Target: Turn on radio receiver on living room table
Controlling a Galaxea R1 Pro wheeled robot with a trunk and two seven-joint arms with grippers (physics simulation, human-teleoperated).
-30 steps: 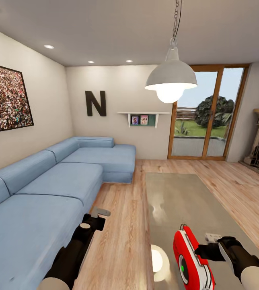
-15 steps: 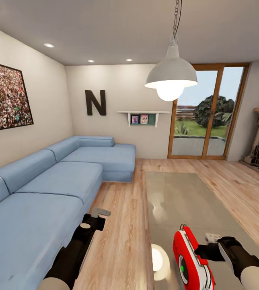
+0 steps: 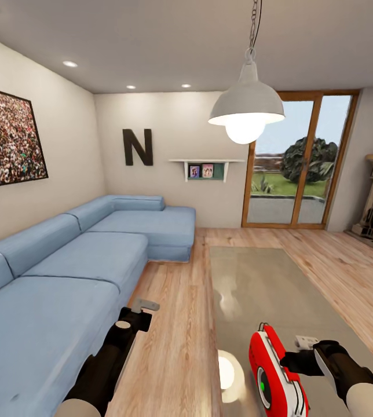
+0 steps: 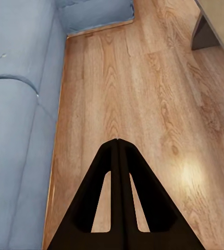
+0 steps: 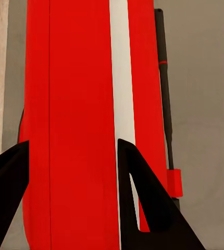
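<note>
Head view: the radio receiver is held upright in the right gripper over the near end of the table, green dial facing the camera. The right gripper is holding it between its fingers. Glossy shell, judged rigid, light and slippery. A black "N" is hanging on the wall.

Left wrist view: the left gripper, fingers pressed together, is hovering over wood floor.

Right wrist view: the right gripper's fingers are spreading wide across the red body; no label is legible. The flat sides look the surest hold.
</note>
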